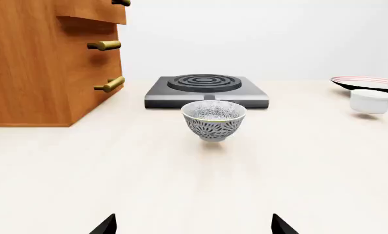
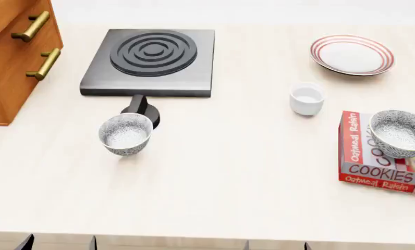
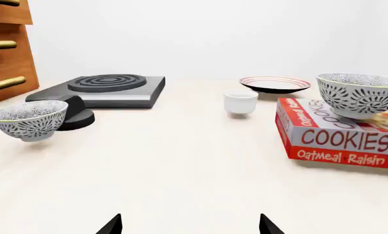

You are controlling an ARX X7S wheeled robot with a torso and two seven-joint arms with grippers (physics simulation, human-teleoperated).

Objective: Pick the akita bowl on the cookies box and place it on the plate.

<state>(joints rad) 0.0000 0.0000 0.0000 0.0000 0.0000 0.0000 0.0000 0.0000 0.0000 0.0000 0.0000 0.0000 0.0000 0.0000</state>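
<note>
The akita bowl stands upright on the red-and-white cookies box at the table's right edge. The plate with red rings lies at the far right, beyond the box. A twin speckled bowl stands on the table at the left, in front of the stove. My left gripper is open and empty, well short of the twin bowl. My right gripper is open and empty near the table's front edge, left of the box.
A black stove burner with a knob sits at the back left. A wooden drawer cabinet with brass handles stands at the far left. A small white cup stands between the plate and the box.
</note>
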